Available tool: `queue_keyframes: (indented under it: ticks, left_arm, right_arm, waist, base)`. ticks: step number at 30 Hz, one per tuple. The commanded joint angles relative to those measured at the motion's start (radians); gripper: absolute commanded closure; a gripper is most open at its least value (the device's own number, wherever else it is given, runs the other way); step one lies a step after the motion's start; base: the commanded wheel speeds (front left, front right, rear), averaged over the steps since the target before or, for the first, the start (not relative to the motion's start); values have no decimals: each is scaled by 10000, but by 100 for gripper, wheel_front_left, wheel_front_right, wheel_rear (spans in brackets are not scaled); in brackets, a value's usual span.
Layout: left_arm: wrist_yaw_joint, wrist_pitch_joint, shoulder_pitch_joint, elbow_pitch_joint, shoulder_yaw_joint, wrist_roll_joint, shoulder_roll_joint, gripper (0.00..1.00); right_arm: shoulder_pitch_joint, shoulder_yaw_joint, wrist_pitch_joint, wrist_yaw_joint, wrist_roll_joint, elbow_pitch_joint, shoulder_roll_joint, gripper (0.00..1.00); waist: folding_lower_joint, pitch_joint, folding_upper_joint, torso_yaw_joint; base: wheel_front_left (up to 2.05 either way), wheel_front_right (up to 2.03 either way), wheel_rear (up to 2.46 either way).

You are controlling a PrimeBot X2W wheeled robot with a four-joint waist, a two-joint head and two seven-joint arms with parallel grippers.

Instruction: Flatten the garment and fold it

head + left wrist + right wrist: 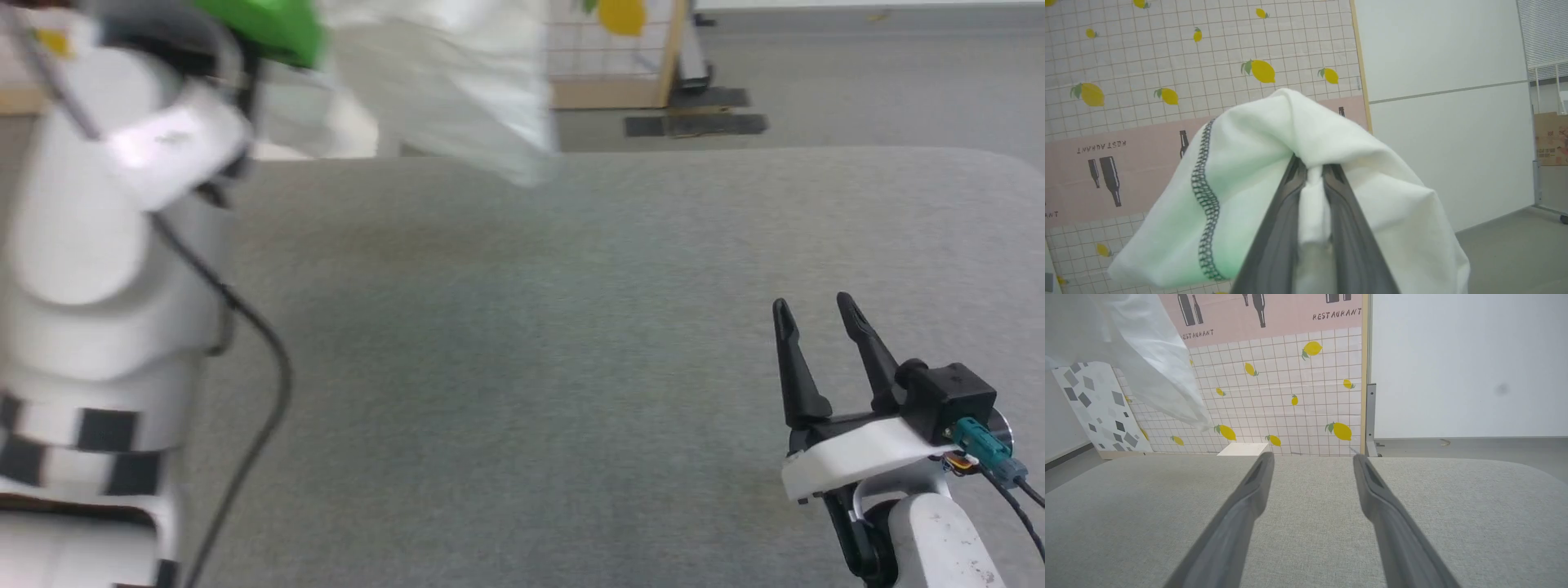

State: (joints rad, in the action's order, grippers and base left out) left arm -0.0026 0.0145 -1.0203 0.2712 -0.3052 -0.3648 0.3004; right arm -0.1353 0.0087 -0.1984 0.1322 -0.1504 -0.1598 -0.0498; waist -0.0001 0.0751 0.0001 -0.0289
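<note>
Our left hand (pixel 1312 166) is clenched on a small fold of the thin white garment (pixel 1241 204) with dark zigzag stitching, holding it aloft near the far edge of the grey fabric-covered bench (pixel 522 367). Our right hand (pixel 816 314) hovers released, well apart. With so little cloth pinched, it may slip free or land bunched.
</note>
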Motion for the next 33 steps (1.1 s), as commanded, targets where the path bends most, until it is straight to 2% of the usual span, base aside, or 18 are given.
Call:
queue_keyframes:
  ticks: [1,5,9,16,21,22,23,27,33]
  left_arm:
    - [-108,-47,79,114,-227,-147,-330,100]
    - [-348,273,766,654,-775,-719,-1259,100]
    - [-570,952,1827,1650,-1408,-1156,-1781,100]
    - [-840,3053,3631,3945,-2708,-1569,-2114,100]
    - [-881,4260,4254,4870,-3048,-1856,-2153,100]
    - [-857,4328,4295,4902,-3025,-1916,-2158,57]
    - [-826,4320,4321,4873,-2980,-1977,-2161,0]
    - [-661,3051,4306,4135,-2616,-1985,-2059,0]
    - [-205,19,4660,2459,-1845,-1655,-1602,0]
  right_arm:
    - [152,5,72,-15,23,109,-4,0]
    - [191,16,201,-15,43,304,-4,0]
    - [213,31,268,-15,16,423,-4,0]
    - [244,84,276,-15,-68,461,-4,0]
    - [272,60,258,-15,-80,474,-4,0]
    - [287,29,255,-15,-77,474,-4,0]
    - [301,-3,259,-15,-71,470,-4,0]
    - [328,-64,285,-15,-42,465,-4,0]
    - [427,-198,349,-15,47,580,-4,0]
  waist:
    - [1,-434,-1,-855]
    - [1,-274,-1,-1316]
    - [1,-74,-1,-1699]
    - [1,138,-1,-2121]
    - [1,198,-1,-2139]
    - [1,202,-1,-2102]
    - [1,202,-1,-2044]
    - [1,133,-1,-1746]
    - [1,-48,-1,-1121]
  base:
    - [0,0,0]
    - [0,0,0]
    - [0,0,0]
    - [0,0,0]
    - [0,0,0]
    - [0,0,0]
    - [0,0,0]
    - [0,0,0]
    - [0,0,0]
